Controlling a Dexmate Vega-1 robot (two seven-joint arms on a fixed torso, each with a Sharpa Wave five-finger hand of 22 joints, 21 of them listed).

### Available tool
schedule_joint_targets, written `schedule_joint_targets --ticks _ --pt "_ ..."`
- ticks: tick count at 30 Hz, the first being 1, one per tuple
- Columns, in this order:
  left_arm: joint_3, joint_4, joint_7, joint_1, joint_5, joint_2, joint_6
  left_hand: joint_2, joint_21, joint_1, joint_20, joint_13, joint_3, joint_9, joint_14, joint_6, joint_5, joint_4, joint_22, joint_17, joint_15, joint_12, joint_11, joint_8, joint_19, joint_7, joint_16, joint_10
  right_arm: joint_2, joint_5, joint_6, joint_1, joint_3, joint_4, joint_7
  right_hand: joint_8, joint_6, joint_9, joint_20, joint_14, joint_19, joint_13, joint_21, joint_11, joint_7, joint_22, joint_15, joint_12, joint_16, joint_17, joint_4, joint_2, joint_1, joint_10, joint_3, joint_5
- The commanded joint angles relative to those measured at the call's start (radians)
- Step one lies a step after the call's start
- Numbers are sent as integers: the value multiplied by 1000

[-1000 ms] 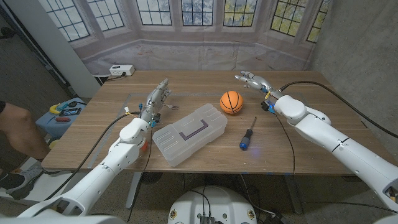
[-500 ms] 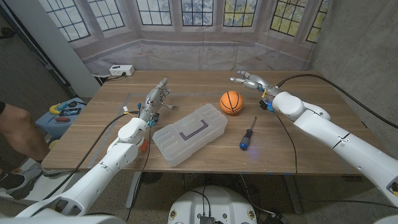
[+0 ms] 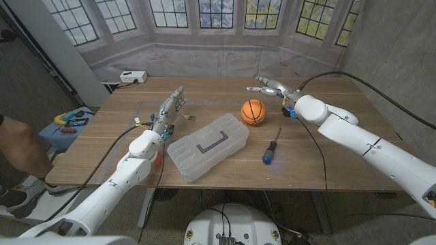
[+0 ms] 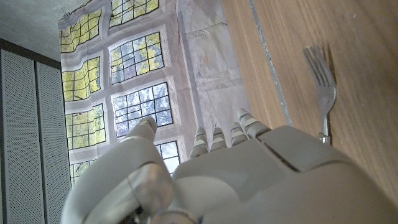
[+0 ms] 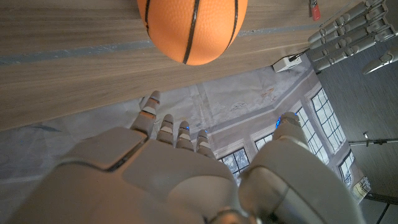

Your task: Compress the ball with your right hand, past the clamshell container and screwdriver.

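Head view: no readable writing on any item; the clamshell container (image 3: 208,147), clear plastic with a dark angular mark on its lid, lies at the table's (image 3: 340,163) near middle; the screwdriver (image 3: 270,147), blue-handled, lies just right of it, apart from it; the ball (image 3: 253,111), orange with black seams, sits beyond both, touching neither. Your right hand (image 3: 271,86) hangs past the ball toward the far edge, fingers stretched out and apart, holding nothing and clear of the ball; against the picture of a second ago it has swung leftward, nearer the line above the ball, with the forearm turned inward. Your left hand (image 3: 170,109) stands left of the container, fingers extended close together, empty, unchanged from the earlier pictures. A white box (image 3: 133,77) sits at the far left corner; a person's leg (image 3: 17,146) shows at the picture's left edge. Left wrist view: your left hand (image 4: 236,174) with fingers side by side, gripping nothing; a fork (image 4: 324,87) lies on the wood just beside them. Right wrist view: your right hand (image 5: 186,168), fingers straight and slightly parted, thumb set apart, reaches toward the ball (image 5: 191,25) without touching it; the left hand (image 5: 348,31) shows beyond.
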Motion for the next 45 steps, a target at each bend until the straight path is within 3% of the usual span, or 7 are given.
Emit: schedule_joint_targets --ticks 1,18,22,28,36,45 --pt "0 -1 -2 5 -1 1 -1 -1 -4 -3 5 5 7 6 1 12 9 -6 1 3 6 8 8 5 6 -1 3 0 -8 -95 -97 78 -73 -42 82 6 -13 3 7 -17 -13 5 -1 4 3 3 9 3 -1 3 -6 -11 8 -12 4 6" --pt "-6 -8 -2 18 -10 3 -2 0 -4 -8 5 5 12 6 1 14 9 -9 2 3 5 9 9 5 7 0 3 2 -12 -225 -232 167 -167 -83 213 5 -37 3 8 -36 -38 6 1 16 14 3 26 -2 2 4 -2 -26 24 -55 3 11" --pt "-9 -21 6 29 -7 5 -3 0 -4 -9 6 5 13 6 2 16 9 -10 2 3 4 8 10 6 7 2 3 1 -18 -243 -251 179 -182 -95 243 14 -24 4 8 -38 -43 7 4 29 43 3 30 3 4 4 1 -32 29 -59 3 12" --pt "-9 -29 12 39 -7 6 -3 0 -4 -10 6 5 14 6 3 17 8 -11 2 3 4 9 11 6 7 3 3 1 -29 -272 -279 213 -212 -107 318 11 -36 6 8 -42 -45 9 6 43 63 3 40 1 6 4 3 -36 33 -82 3 12" --pt "-1 -27 9 35 -3 0 -2 0 -4 -12 6 5 16 6 4 19 8 -12 2 3 5 9 8 6 7 3 4 3 -34 -310 -278 262 -254 -92 415 4 -79 9 9 -78 -52 12 8 53 54 3 50 -2 -2 5 4 -34 52 -129 11 10" --pt "4 -30 13 27 4 -3 0 1 -4 -15 6 5 18 6 5 20 8 -13 2 3 5 9 10 6 8 3 4 2 -23 -368 -281 306 -294 -60 496 2 -116 12 11 -120 -66 15 6 44 37 3 54 0 -8 5 8 -38 54 -157 10 6"
